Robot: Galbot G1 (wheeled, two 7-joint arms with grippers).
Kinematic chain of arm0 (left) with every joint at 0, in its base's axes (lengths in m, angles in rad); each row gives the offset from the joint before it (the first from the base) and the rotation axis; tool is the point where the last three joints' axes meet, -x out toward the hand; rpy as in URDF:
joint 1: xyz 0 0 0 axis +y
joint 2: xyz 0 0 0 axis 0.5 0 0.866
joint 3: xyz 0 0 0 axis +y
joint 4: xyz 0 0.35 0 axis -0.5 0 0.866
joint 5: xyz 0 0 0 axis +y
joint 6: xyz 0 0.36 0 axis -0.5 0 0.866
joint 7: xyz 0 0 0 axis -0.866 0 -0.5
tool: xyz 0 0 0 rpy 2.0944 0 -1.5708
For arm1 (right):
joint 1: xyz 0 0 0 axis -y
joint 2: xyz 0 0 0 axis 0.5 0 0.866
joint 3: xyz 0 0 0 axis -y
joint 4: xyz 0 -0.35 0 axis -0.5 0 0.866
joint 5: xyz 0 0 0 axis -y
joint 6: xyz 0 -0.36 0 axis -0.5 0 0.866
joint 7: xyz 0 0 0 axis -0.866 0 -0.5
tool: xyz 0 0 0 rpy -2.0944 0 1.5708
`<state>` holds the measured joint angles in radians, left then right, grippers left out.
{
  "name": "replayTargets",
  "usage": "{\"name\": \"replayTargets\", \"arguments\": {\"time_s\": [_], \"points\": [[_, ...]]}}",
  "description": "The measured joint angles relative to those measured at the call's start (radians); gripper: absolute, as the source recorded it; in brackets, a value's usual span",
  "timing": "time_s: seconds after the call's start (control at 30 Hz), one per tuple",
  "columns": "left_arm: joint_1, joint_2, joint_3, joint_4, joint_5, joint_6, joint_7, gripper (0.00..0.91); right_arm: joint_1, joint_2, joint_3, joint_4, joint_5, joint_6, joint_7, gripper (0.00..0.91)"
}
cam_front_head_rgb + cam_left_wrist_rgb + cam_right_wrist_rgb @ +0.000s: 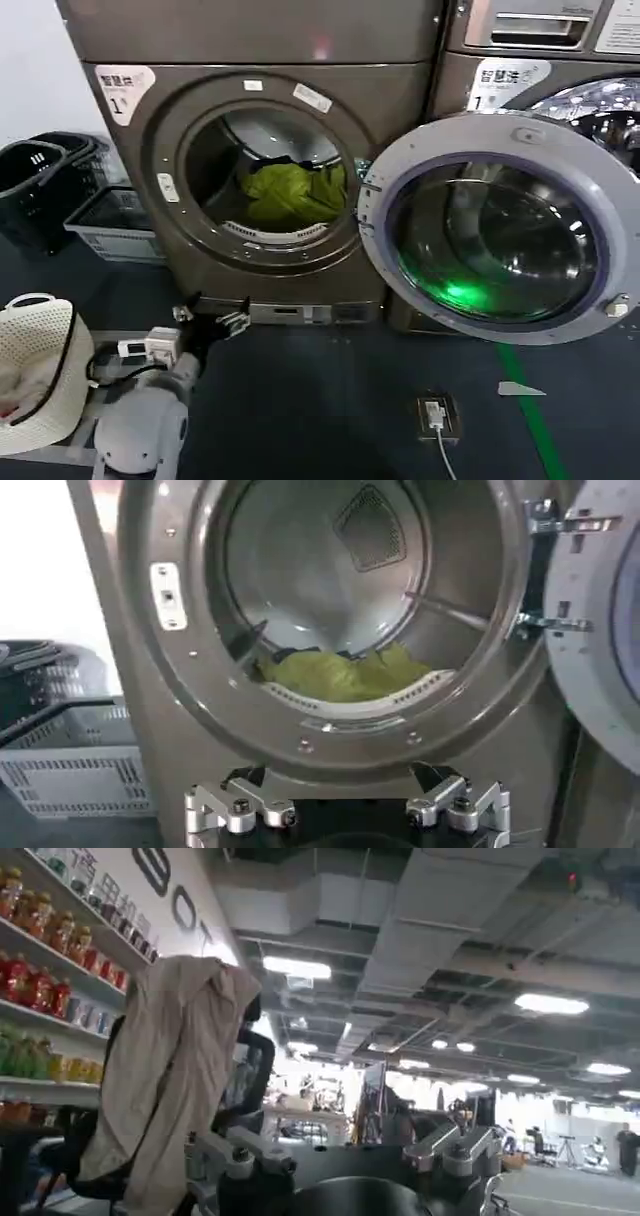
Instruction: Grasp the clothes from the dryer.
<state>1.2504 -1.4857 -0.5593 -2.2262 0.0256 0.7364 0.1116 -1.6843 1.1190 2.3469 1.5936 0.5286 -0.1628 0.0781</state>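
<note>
Landmark: the dryer (270, 170), a bronze-grey front-loader with its porthole uncovered.

Left of the dryer stand a black basket (35, 190) and a grey slatted crate (115, 225). Lower down, left of the dryer's base, sits a white woven basket (35, 370).

The left gripper (215, 320) hangs low before the dryer's base panel, below the porthole rim, apart from the machine. In the left wrist view its fingers (228, 808) stand wide apart with nothing between them, aimed at the opening.

The clothes (290, 192), a yellow-green heap, lie inside the dryer's drum on its floor, just behind the lower rim of the porthole; the left wrist view shows them (345, 675) resting against the perforated lip.

Right of the dryer, its round door (500, 230) stands swung open in front of the neighbouring grey machine (540, 60).

The right gripper (345, 1168) faces away from the dryer toward a hall ceiling; its fingers stand spread and empty, near a chair draped with a beige garment (170, 1068).
</note>
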Motion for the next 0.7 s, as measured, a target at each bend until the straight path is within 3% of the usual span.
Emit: {"name": "replayTargets", "arguments": {"time_s": [0.7], "points": [[-0.005, 0.007, 0.011, 0.009, -0.001, 0.000, -0.030, 0.907, 0.013, 0.014, -0.019, 0.005, 0.022, 0.025, 0.018, 0.907]]}}
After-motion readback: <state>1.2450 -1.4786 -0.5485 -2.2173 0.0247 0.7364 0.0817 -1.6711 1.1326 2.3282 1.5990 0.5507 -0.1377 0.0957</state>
